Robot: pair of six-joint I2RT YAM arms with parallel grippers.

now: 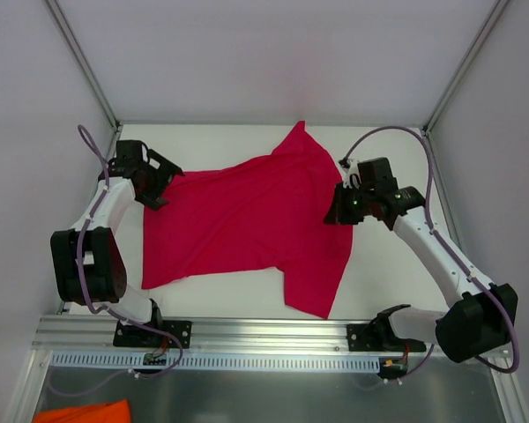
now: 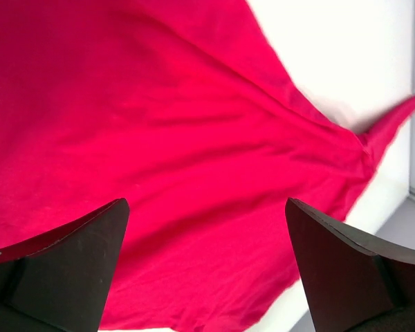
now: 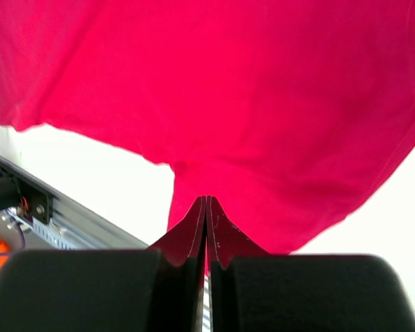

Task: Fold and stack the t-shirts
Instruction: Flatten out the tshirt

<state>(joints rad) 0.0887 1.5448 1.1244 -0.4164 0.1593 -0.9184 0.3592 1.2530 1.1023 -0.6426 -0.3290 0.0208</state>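
Crimson cloth, overhead view: the t-shirt (image 1: 247, 225) lies spread, mostly flat, on the white surface (image 1: 212, 145) between the two arms. One pointed corner reaches toward the far edge. Another reaches toward the metal rail (image 1: 273, 333) at the near edge. The left fingers (image 1: 157, 185) sit at the shirt's far-left corner, spread wide. The right fingers (image 1: 337, 211) sit at the shirt's right edge, well above the cloth. An orange scrap (image 1: 84, 412) shows below the rail, bottom left, well apart from the shirt.

Left wrist view: both fingers are in frame at the bottom corners, one dark pad (image 2: 62, 277) on the left and the other on the right, far apart. Nothing is between them but the shirt (image 2: 180, 138) lying below. No cloth is gripped. The fabric shows long soft creases running to a narrow tip at the right, with bare white surface (image 2: 332, 48) beyond it.

Right wrist view: the fingers (image 3: 207, 211) are pressed together, tips meeting above the shirt's near edge (image 3: 214, 104). A thin pale strip shows in the seam between them, and they are shut on nothing. The shirt fills the upper frame, smooth, with its edge curving away to the left. White surface (image 3: 90, 173) shows beside it, and the rail (image 3: 76, 228) with some wiring is at lower left.
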